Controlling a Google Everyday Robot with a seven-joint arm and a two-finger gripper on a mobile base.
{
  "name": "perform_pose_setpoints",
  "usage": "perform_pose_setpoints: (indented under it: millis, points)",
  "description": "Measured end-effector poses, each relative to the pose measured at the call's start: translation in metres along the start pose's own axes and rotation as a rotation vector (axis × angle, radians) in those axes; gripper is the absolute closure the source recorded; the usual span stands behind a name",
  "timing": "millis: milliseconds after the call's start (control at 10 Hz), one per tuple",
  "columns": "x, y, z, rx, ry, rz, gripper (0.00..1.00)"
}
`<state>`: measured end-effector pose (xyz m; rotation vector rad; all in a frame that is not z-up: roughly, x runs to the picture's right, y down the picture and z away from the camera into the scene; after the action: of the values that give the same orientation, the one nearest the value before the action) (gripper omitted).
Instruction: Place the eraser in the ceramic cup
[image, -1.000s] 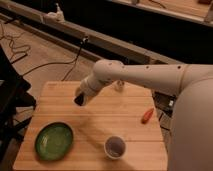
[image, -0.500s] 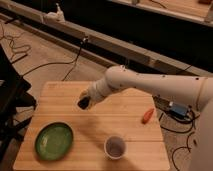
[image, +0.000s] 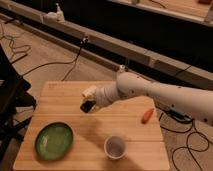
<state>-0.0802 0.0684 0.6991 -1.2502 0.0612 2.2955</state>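
End effector (image: 91, 101) hovering above desk (image: 60, 95) centre, closed, empty; ceramic cup (image: 115, 147) standing well apart, nearer front edge, right of green plate (image: 53, 141); risk later: releasing off-centre, eraser striking cup rim, bouncing onto desk.

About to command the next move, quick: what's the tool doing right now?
Tool: closed, empty, held above the table, up and left of the ceramic cup.
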Motion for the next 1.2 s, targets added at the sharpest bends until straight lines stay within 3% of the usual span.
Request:
perform_pose_setpoints:
  millis: [200,400,700,800,900,1200]
  points:
    - [0.004,0.003,-0.002,-0.019,0.012,-0.017,1.0]
    - [0.006,0.002,0.0,-0.009,0.019,-0.023,1.0]
    - [0.022,-0.028,-0.006,0.078,0.056,-0.031,1.0]
    - [0.023,-0.03,-0.008,0.083,0.057,-0.03,1.0]
    - [0.033,-0.05,-0.032,0.108,0.028,0.001,1.0]
    - [0.051,-0.072,-0.063,0.105,-0.032,0.052,1.0]
